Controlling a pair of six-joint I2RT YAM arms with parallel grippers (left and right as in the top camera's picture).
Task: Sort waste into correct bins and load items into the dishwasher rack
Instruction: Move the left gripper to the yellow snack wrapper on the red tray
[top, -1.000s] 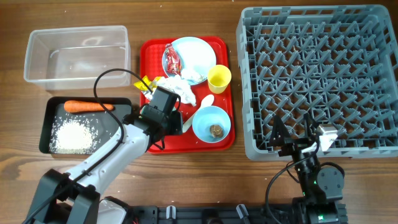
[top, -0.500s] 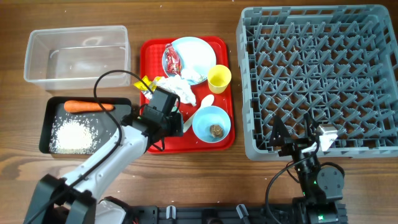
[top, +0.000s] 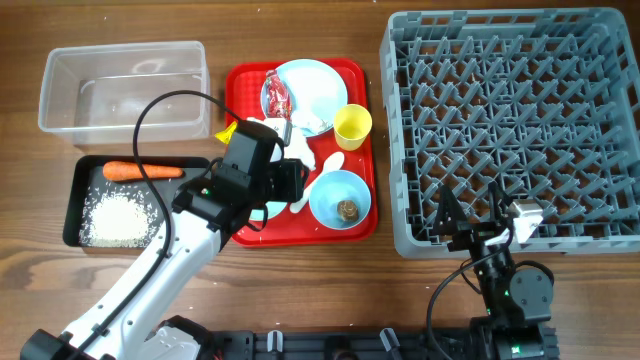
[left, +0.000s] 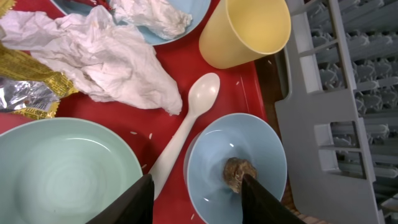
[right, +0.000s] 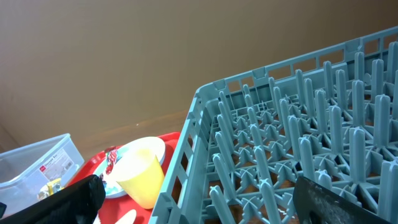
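**Left claw open over the spoon and the blue bowl**

We see the left gripper (left: 198, 180) above the red tray (top: 240, 85), its two fingers spread apart with nothing between them. Below it, in the left wrist view, the white spoon (left: 186, 124) lies slanted between the pale green bowl (left: 56, 168) and the light-blue bowl (left: 261, 149), which holds the small brown lump (left: 239, 174). The crumpled tissues (left: 106, 56) lie beside the spoon's bowl end, with a yellow wrapper (left: 25, 68) at their left. The yellow cup (top: 352, 126) stands upright just beside the light-blue plate (top: 315, 85), and a red wrapper (top: 277, 97) rests on the plate's left edge.

Off the tray, the carrot (top: 140, 171) and the rice (top: 118, 218) lie in the black tray (top: 75, 200). The clear tub (top: 60, 100) sits behind it. The right gripper (right: 199, 193) hangs at the near edge of the dishwasher rack (top: 520, 130), its fingers wide apart and holding nothing.
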